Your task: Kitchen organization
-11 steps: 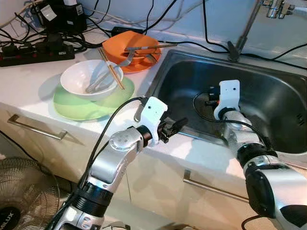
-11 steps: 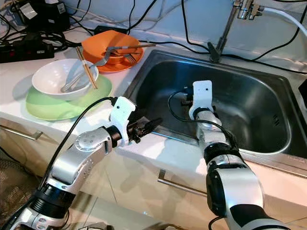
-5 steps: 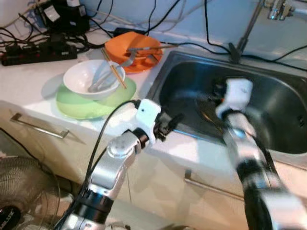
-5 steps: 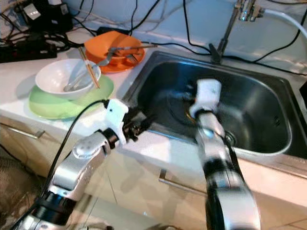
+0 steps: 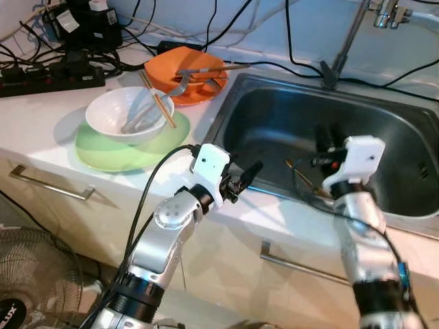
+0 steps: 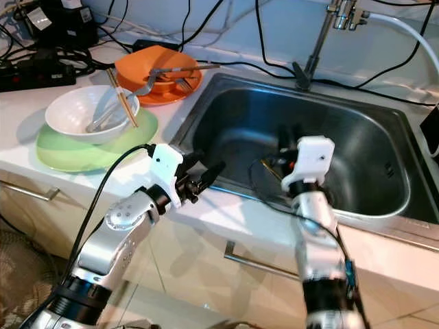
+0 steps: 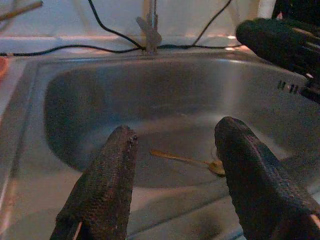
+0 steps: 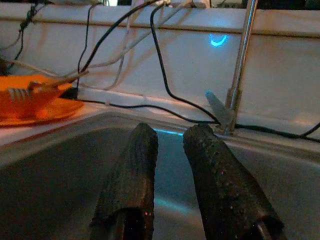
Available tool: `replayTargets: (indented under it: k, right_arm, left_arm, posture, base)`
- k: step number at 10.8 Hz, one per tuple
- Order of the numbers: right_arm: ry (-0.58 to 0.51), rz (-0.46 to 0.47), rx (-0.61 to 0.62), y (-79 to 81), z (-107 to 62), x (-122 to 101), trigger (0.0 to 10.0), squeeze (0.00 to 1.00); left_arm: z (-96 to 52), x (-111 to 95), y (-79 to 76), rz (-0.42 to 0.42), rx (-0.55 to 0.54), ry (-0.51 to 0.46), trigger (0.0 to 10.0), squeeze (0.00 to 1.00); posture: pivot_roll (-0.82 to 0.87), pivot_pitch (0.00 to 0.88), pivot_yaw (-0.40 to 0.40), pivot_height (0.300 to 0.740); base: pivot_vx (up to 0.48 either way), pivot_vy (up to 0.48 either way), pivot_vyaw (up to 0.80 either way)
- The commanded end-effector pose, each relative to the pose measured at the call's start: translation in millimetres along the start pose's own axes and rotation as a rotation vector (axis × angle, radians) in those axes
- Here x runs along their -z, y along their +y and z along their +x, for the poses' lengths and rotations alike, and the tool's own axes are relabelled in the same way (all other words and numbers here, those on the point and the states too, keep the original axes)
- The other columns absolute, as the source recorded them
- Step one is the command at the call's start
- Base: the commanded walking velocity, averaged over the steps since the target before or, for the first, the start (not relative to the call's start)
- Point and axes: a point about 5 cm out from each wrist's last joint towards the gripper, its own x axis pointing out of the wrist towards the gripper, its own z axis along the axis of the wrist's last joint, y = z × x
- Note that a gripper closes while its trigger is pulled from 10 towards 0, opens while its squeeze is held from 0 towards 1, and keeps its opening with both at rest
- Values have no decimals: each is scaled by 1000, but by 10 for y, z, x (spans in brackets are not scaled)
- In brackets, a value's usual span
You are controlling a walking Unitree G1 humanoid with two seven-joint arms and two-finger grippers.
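steel sink (image 5: 411,205), thin brass-coloured spoon (image 7: 187,160) on its floor.
left gripper (image 7: 175,145) wide at the rim; right gripper (image 8: 170,142) narrow, seemingly empty.

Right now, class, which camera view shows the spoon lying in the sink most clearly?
The left wrist view: the spoon lies unobstructed on the sink floor between the left gripper fingers. Both eye views show a thin sliver beside the right arm.

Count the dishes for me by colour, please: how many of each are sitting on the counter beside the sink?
Orange: 2, the orange bowl and the orange plate under it by the sink corner.
White: 1, the white bowl.
Green: 1, the green plate under the white bowl.
Total: 4 dishes.
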Motion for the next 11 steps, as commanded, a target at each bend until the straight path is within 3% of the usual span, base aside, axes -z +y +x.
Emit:
replayTargets:
  k: [1,2,3,5,7,9,10,11]
  right_arm:
    - [15,24,-17,91,-31,-6,10000,0]
    - [29,49,-37,243,-79,9,10000,0]
    - [31,63,-40,272,-79,6,10000,0]
    - [44,99,-34,351,-52,2,10000,0]
    - [63,123,-43,428,-44,8,10000,0]
    - [71,128,-42,433,-35,15,10000,0]
    - [76,133,-41,434,-32,22,10000,0]
    - [82,136,-41,439,-30,32,10000,0]
  left_arm:
    - [-4,-27,54,8,-40,-25,10000,0]
    - [-19,-116,137,54,-102,-81,10000,0]
    - [-21,-153,158,86,-120,-100,10000,0]
    - [-4,-501,201,277,-165,-213,10000,0]
    - [-56,-1004,283,606,-247,-348,10000,0]
    - [-184,-1139,403,889,-276,-312,10000,0]
    - [-277,-1098,463,1039,-240,-220,10000,0]
    - [-331,-1047,492,1108,-222,-164,10000,0]
  posture:
    - [5,20,-48,740]
    - [10,27,-48,740]
    - [12,29,-48,740]
    - [25,36,-51,740]
    - [39,45,-57,740]
    - [45,54,-62,740]
    - [50,55,-63,740]
    - [56,58,-65,740]
  base:
    - [0,0,0]
    - [0,0,0]
    - [0,0,0]
    - [0,0,0]
    - [0,0,0]
    - [0,0,0]
    - [0,0,0]
    - [0,0,0]
